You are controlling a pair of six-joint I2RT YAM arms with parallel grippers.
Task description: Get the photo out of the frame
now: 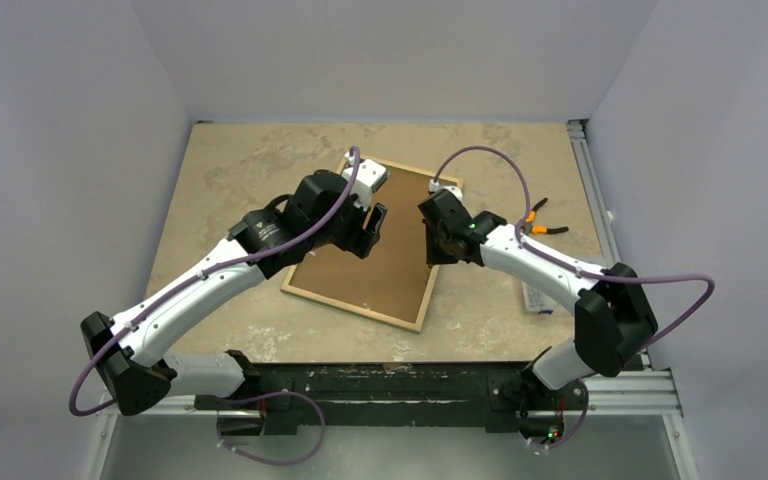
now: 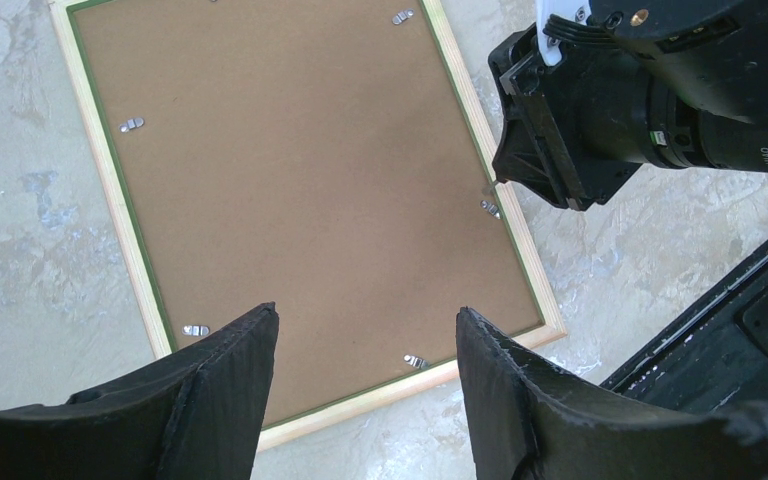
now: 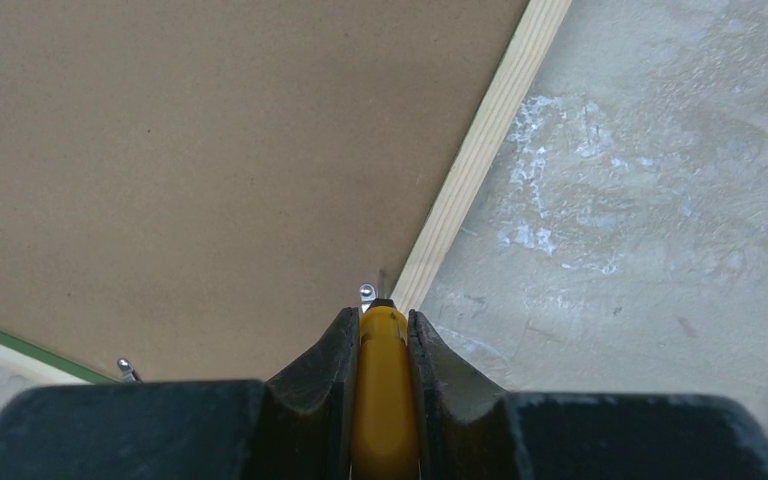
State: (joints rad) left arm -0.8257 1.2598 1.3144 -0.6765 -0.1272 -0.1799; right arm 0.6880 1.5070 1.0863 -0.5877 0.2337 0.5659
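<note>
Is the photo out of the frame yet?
Not yet. Done: the frame lies face down, with its brown backing board showing. In hand: the right gripper holds a yellow tool at an edge clip, and the left gripper hovers open. Left: other clips rest on the back, and the photo is not lifted out.

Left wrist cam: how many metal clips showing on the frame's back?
5 clips in that view: top right, left side, right side, bottom left, bottom right. More may hide beyond the top edge or under the left pincer.
</note>
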